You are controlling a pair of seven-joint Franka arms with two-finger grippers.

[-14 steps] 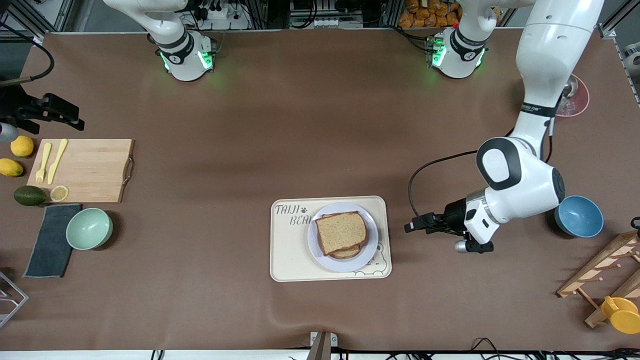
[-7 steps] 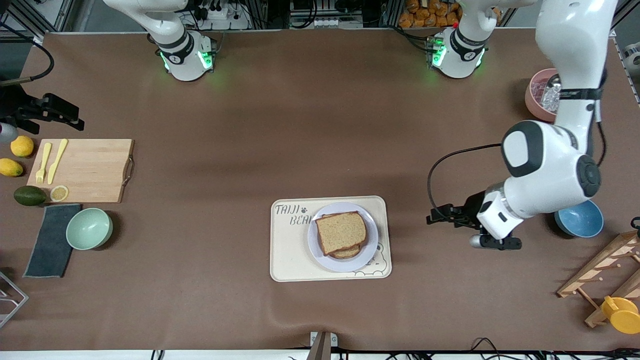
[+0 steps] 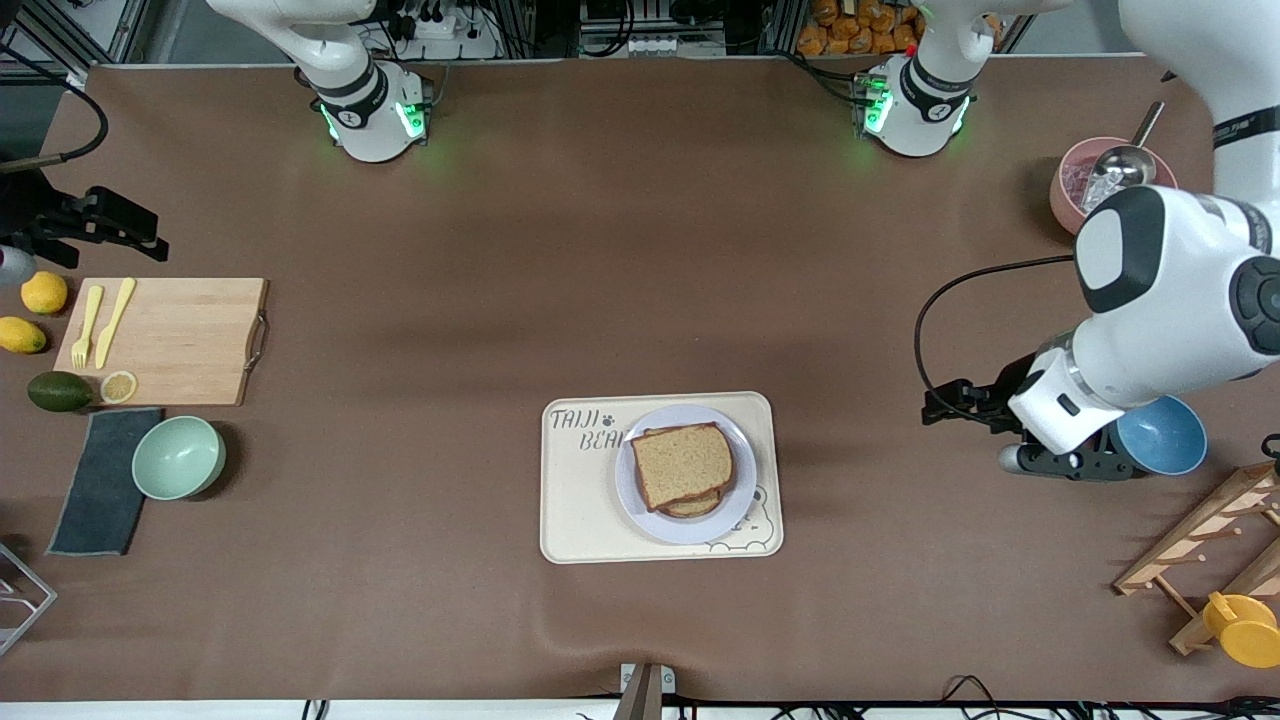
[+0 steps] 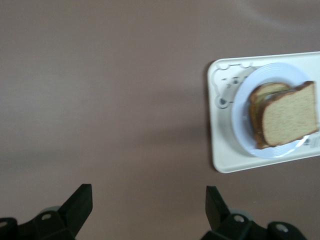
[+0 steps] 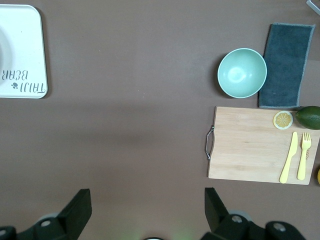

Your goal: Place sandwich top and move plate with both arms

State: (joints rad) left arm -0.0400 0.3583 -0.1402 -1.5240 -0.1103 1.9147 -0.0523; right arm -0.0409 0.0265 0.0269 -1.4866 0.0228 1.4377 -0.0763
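A: What lies toward the right arm's end of the surface (image 3: 600, 250)?

B: Two lemons (image 3: 44, 293), an avocado (image 3: 59, 391), and a wooden cutting board (image 3: 170, 340) carrying a yellow fork (image 3: 84, 340), a yellow knife (image 3: 115, 320) and one lemon slice (image 3: 118, 387). Just beside the board, nearer the front camera, sit a grey cloth (image 3: 100, 480) and a green bowl (image 3: 178, 457).

A: And the middle?

B: A cream tray (image 3: 580, 500) with a bear drawing holds the one plate (image 3: 690, 530). The sandwich top (image 3: 684, 464) lies on a second slice on that plate; of the lower slice only a rim shows. Nothing stands close around the tray.

A: The grippers?

B: The right gripper (image 5: 147, 212) is at the left edge of the front view; its wrist view shows its fingers spread, empty, over bare surface between tray and board. That arm waits. The left gripper (image 3: 950, 405) hangs over bare surface between the tray and a blue bowl (image 3: 1165, 437), fingers spread, holding nothing, well apart from the plate.

A: Anything cut off?

B: The left arm covers part of the blue bowl. A pink bowl (image 3: 1075, 190) with a metal scoop (image 3: 1120, 165) sits near that arm's end. A wooden rack (image 3: 1200, 545) and a yellow mug (image 3: 1245, 625) run off the edge.
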